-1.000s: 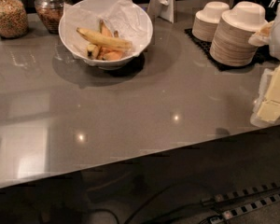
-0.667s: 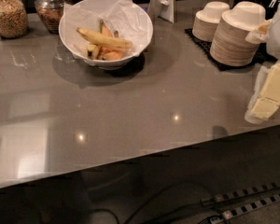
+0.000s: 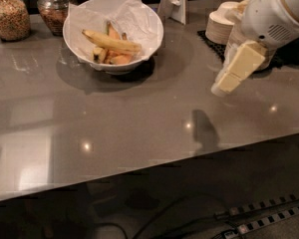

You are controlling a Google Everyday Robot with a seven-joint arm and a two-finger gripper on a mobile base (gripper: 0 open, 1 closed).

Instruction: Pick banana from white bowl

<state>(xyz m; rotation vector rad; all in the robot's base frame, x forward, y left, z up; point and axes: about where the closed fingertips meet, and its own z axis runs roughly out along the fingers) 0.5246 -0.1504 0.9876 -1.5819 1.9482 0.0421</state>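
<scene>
The white bowl (image 3: pixel 149 23), lined with crumpled white paper, stands at the back left of the grey counter. The long yellow banana (image 3: pixel 112 42) lies across it on top of shorter yellow-orange fruit pieces. My gripper (image 3: pixel 224 86) hangs from the white arm at the right. It is above the counter, well to the right of the bowl and nearer the front, and holds nothing I can see.
Two glass jars (image 3: pixel 9 14) (image 3: pixel 54 6) of dry food stand at the back left. Stacked beige paper bowls (image 3: pixel 224 26) sit on a black mat behind the arm. A white stand (image 3: pixel 174 1) is behind the bowl. The counter's front edge (image 3: pixel 149 166) drops to cables below.
The arm has swung in from the right edge, leftward over the counter, so the gripper is closer to the bowl. The bowl and banana have not moved.
</scene>
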